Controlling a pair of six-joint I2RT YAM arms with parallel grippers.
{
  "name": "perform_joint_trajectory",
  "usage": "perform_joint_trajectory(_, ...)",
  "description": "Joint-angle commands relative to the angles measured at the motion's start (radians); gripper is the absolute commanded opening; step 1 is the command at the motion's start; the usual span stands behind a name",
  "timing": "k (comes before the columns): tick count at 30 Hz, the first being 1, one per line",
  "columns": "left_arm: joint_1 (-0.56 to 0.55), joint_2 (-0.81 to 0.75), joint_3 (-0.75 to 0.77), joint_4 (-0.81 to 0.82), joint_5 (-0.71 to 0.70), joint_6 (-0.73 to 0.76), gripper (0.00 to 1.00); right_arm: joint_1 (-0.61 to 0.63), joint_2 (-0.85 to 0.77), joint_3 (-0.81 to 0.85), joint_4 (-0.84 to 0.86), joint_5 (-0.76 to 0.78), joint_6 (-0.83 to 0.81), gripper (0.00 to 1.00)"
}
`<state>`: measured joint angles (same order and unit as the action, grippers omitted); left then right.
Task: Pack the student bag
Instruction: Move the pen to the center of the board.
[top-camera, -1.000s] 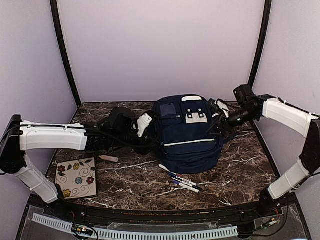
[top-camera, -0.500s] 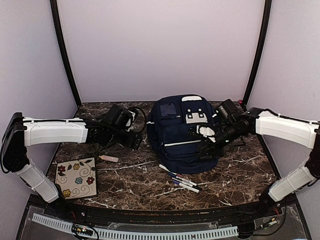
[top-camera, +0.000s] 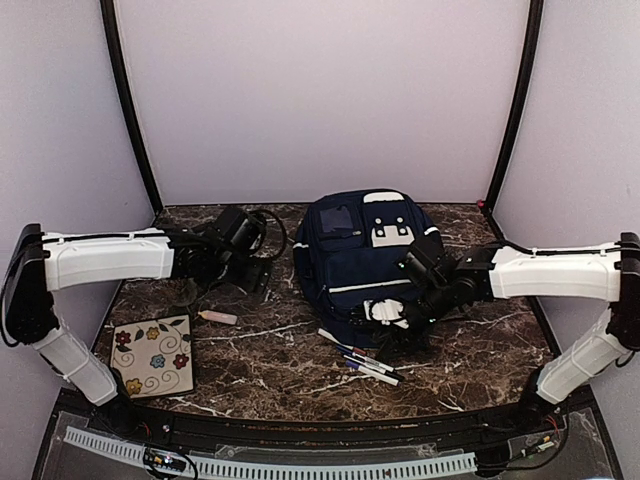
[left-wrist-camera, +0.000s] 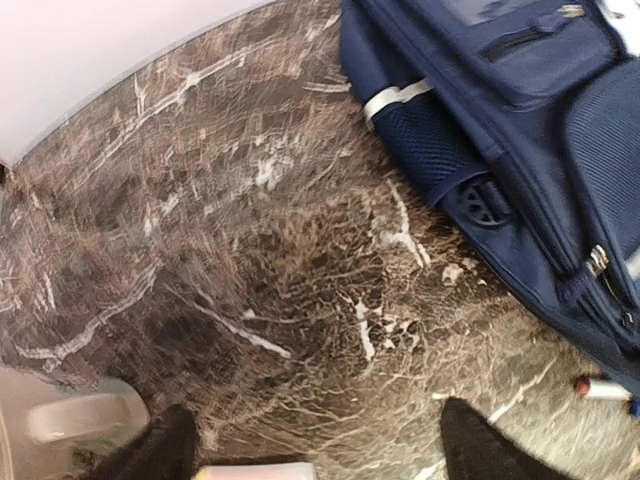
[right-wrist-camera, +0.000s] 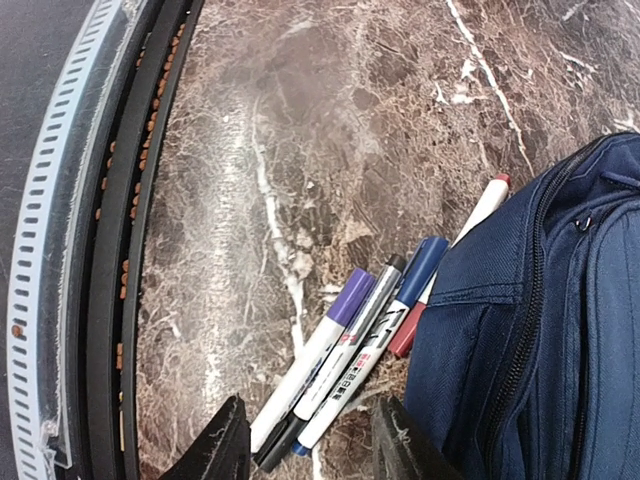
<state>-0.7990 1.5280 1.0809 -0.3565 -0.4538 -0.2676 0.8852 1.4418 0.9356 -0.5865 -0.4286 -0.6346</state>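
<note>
1. Bag position. The bag (top-camera: 370, 265) lies flat on the table (top-camera: 480, 350), back of centre, its front pockets facing up. It is the largest item in view.

2. Left gripper (left-wrist-camera: 320, 462). Your left wrist view shows both fingertips (left-wrist-camera: 165, 450) spread wide over bare marble, with nothing between them: the claw is released. It hangs to the left of the bag, apart from it. The bag's mesh side pocket and a zip pull fill the upper right of that view.

3. Right gripper (right-wrist-camera: 310, 445). The fingers stand apart and empty: released. It hovers at the bag's near right corner, directly over the pens (right-wrist-camera: 350, 350).

4. Obstructions. The pens lie side by side on the marble, just beside the bag's near edge. One has a purple cap, one a black cap, one a blue cap, and one white pen has a red tip. Whether the red-tipped pen touches the fabric you cannot tell.

5. Other items. A flowered card (top-camera: 152, 357) lies flat at the near left. A small pale stick (top-camera: 218, 317) lies between it and the bag.

6. Surroundings. The table is dark brown marble with white veins. A white slotted strip (top-camera: 270, 465) runs along its near edge. Pale lilac walls and two black posts enclose the cell.
</note>
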Motion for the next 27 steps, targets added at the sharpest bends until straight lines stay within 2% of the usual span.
perform_joint_trajectory(1,0.032,0.130,0.084,-0.264,0.118,0.057,0.69,0.005,0.027,-0.032,0.103,0.001,0.038,0.42)
perform_joint_trajectory(3,0.031,0.145,0.081,-0.303,0.201,0.117,0.61,0.004,0.036,-0.035,0.105,0.011,0.038,0.42)
perform_joint_trajectory(5,0.032,0.139,0.070,-0.331,0.191,0.157,0.61,0.004,0.030,-0.044,0.111,0.030,0.035,0.41)
perform_joint_trajectory(9,0.046,0.136,0.057,-0.376,0.116,0.207,0.73,0.004,0.004,-0.061,0.130,0.070,0.025,0.41)
perform_joint_trajectory(13,0.075,0.166,0.057,-0.420,0.105,0.244,0.82,0.005,0.002,-0.061,0.133,0.107,0.020,0.42)
perform_joint_trajectory(22,0.137,0.210,0.051,-0.435,0.173,0.267,0.77,0.004,-0.006,-0.071,0.139,0.124,0.011,0.42)
perform_joint_trajectory(27,0.142,0.317,0.098,-0.478,0.118,0.219,0.76,0.005,-0.007,-0.074,0.139,0.136,0.006,0.39)
